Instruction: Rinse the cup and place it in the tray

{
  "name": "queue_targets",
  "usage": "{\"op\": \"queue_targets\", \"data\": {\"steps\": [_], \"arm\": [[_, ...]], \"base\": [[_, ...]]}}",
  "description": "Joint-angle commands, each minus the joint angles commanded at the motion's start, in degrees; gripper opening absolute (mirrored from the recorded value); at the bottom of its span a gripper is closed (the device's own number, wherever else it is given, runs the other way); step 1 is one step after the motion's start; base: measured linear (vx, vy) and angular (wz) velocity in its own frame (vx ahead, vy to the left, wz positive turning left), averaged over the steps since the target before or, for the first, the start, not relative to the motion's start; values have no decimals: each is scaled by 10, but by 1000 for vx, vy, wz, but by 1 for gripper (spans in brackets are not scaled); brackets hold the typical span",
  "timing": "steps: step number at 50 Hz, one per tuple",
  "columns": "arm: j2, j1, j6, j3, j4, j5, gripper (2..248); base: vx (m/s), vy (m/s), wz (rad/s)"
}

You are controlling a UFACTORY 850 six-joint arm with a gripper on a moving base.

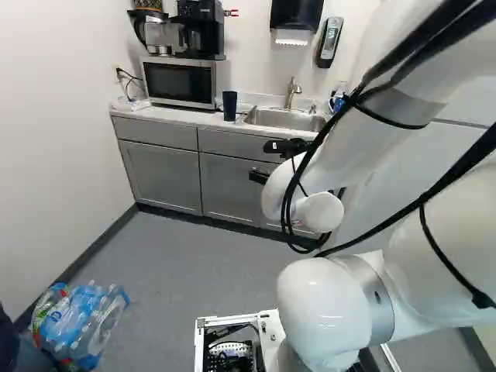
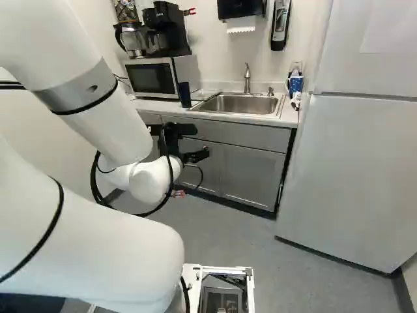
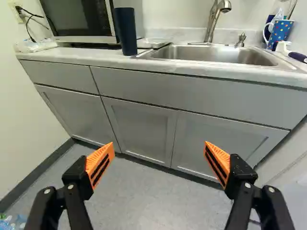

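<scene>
Long, pale, flat counter (image 3: 81, 54) with a shiny metal sink (image 2: 244, 104). Jaws wide apart, holding nothing. By the sink, low clear dish (image 3: 154, 42), maybe the tray. Tall, dark blue cup (image 3: 125, 31) upright nearby. Likely all left: grab, rinse, place.

A coffee maker (image 2: 165, 29) stands on the microwave (image 2: 151, 78), and plastic bottles (image 1: 81, 322) lie on the floor (image 1: 194, 263)

The tumbler (image 3: 125, 31) is dark navy. The mug (image 3: 280, 31) is blue, scattered with pale dots. The gripper (image 2: 195, 155) is black, its pads (image 3: 100, 164) orange with black stripes. The cabinet doors (image 3: 141, 129) are grey, the microwave (image 1: 180, 82) silver and black.
</scene>
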Motion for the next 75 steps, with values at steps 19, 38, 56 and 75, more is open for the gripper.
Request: {"op": "queue_targets", "data": {"steps": [19, 38, 56, 75], "arm": [[12, 0, 0, -12, 0, 0, 247], [22, 0, 0, -32, 0, 0, 247], [27, 0, 0, -53, 0, 0, 247], [32, 0, 0, -75, 0, 0, 247]], "base": [[0, 0, 0], [0, 0, 0], [0, 0, 0], [0, 0, 0]]}}
